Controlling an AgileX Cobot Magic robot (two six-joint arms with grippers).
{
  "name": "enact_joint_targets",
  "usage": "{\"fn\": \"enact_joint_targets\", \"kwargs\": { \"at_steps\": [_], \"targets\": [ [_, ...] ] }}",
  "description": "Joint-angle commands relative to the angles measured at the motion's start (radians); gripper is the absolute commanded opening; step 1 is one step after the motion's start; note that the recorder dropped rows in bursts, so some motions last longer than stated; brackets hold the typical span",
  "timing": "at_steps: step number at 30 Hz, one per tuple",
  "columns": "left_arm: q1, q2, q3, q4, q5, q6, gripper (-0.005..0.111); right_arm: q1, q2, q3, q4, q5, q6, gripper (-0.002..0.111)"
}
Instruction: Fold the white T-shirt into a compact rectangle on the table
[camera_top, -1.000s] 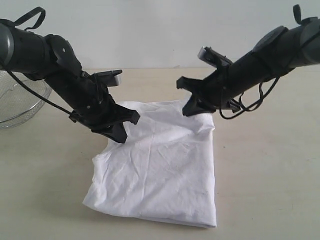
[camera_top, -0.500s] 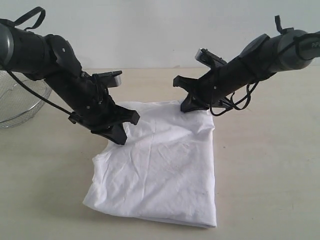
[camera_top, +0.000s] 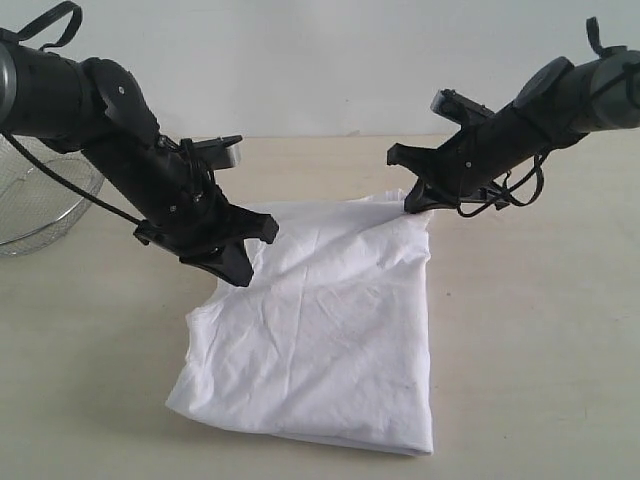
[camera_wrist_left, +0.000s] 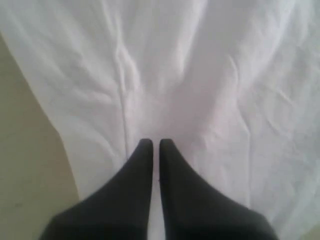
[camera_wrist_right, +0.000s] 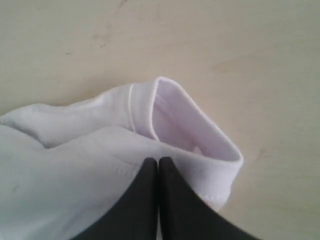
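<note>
Your right pincer is clenched on the upper right corner of the white T-shirt. In the exterior view the cloth rises in a small peak to the black fingertips, right of the frame's centre. The right wrist view shows the two fingers pressed flat together, with a hemmed, rolled edge of the shirt curling just past their tips.

Your left pincer is also closed. It points down at the shirt's upper left edge, left of centre in the exterior view. In the left wrist view its fingers stand side by side with only a thin slit between them and creased white cloth beneath. You cannot tell from either view whether any cloth is caught between them.

The shirt lies on the table in the middle of the exterior view. It is a wrinkled, roughly rectangular shape with its plain side up, reaching almost to the lower edge of the frame. A wire-mesh basket sits at the left edge, well apart from the shirt.
</note>
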Motion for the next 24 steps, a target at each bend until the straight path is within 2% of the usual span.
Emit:
{"fn": "enact_joint_targets", "kwargs": {
  "at_steps": [1,7,12,16,24],
  "targets": [
    [-0.003,-0.026,0.002,0.007,0.015,-0.016,0.004,-0.007,-0.033,-0.056,0.036,0.066,-0.016,0.0],
    [-0.003,-0.026,0.002,0.007,0.011,-0.016,0.004,-0.007,-0.084,-0.081,0.073,0.196,-0.045,0.0],
    [-0.003,-0.026,0.002,0.016,0.004,-0.014,0.004,-0.007,-0.081,-0.079,-0.009,0.3,-0.031,0.0],
    [-0.003,-0.026,0.002,0.016,0.004,-0.009,0.004,-0.007,-0.078,-0.039,-0.076,0.298,-0.022,0.0],
    [-0.003,-0.026,0.002,0.016,0.004,-0.005,0.004,-0.007,-0.03,0.001,-0.086,0.211,-0.022,0.0]
  ]
}}
